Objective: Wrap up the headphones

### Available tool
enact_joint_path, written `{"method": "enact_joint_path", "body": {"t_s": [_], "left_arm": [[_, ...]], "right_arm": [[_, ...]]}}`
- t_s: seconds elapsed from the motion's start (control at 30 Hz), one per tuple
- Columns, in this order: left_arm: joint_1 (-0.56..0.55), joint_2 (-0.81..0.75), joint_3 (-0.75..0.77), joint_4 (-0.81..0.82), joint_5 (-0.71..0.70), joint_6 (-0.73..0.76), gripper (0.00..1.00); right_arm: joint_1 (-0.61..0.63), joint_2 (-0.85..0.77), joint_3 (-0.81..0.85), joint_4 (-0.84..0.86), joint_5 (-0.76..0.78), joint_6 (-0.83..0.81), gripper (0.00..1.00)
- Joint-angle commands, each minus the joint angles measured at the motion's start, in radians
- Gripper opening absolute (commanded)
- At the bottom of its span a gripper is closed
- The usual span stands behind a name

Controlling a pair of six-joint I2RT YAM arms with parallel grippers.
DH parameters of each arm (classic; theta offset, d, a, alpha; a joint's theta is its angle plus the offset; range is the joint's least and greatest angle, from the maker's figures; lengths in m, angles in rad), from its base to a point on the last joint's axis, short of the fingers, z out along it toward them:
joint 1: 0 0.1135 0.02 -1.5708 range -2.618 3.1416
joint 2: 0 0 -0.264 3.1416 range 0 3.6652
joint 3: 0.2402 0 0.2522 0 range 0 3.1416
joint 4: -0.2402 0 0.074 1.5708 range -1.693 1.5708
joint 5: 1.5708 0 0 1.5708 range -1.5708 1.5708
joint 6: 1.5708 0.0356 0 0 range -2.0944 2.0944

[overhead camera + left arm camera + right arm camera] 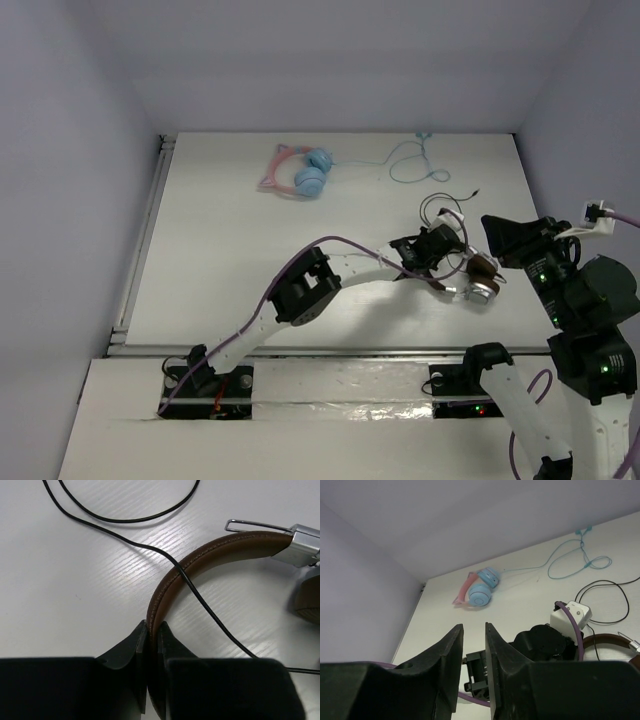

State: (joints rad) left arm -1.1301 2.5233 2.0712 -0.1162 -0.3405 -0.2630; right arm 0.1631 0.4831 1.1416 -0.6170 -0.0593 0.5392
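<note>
The headphones (480, 277) lie at the right of the white table, with a brown headband (210, 555), a silver earcup (304, 544) and a brown ear pad (308, 599). Their thin black cable (200, 596) crosses over the headband and loops loosely behind on the table (440, 207). My left gripper (152, 630) is shut on the headband, one finger on each side of it; it also shows in the top view (422, 250). My right gripper (474, 630) (500, 230) is slightly open and empty, raised right of the headphones. The headband also shows in the right wrist view (606, 641).
Light blue and pink headphones (300, 172) lie at the far middle of the table, their light blue cable (415, 160) trailing right. They also show in the right wrist view (479, 591). Grey walls close in the table at the left, back and right.
</note>
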Motion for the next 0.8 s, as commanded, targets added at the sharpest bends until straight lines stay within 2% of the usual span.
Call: {"method": "enact_joint_path", "body": {"t_s": [0.0, 0.1, 0.13, 0.33, 0.5, 0.67, 0.77], "left_arm": [[0.009, -0.053, -0.089, 0.035, -0.034, 0.016, 0.0], [0.009, -0.207, -0.258, 0.058, -0.077, 0.033, 0.0], [0.009, -0.3, -0.352, 0.059, -0.086, 0.036, 0.0], [0.018, -0.659, -0.639, 0.006, -0.163, 0.028, 0.0], [0.032, -0.843, -0.747, -0.056, -0.202, 0.015, 0.0], [0.082, -1.032, -0.795, -0.102, -0.213, 0.025, 0.0], [0.121, -1.107, -0.774, -0.138, -0.229, 0.054, 0.0]], "right_arm": [[-0.004, -0.001, -0.009, 0.06, 0.002, -0.007, 0.3], [-0.004, 0.002, -0.02, 0.069, 0.013, -0.015, 0.16], [-0.004, 0.006, -0.025, 0.075, 0.009, -0.013, 0.12], [-0.004, 0.029, -0.088, 0.166, -0.003, 0.041, 0.03], [-0.004, 0.118, -0.163, 0.255, -0.112, 0.088, 0.04], [-0.004, 0.176, -0.216, 0.359, -0.259, 0.084, 0.13], [-0.004, 0.216, -0.224, 0.424, -0.332, 0.076, 0.2]]}}
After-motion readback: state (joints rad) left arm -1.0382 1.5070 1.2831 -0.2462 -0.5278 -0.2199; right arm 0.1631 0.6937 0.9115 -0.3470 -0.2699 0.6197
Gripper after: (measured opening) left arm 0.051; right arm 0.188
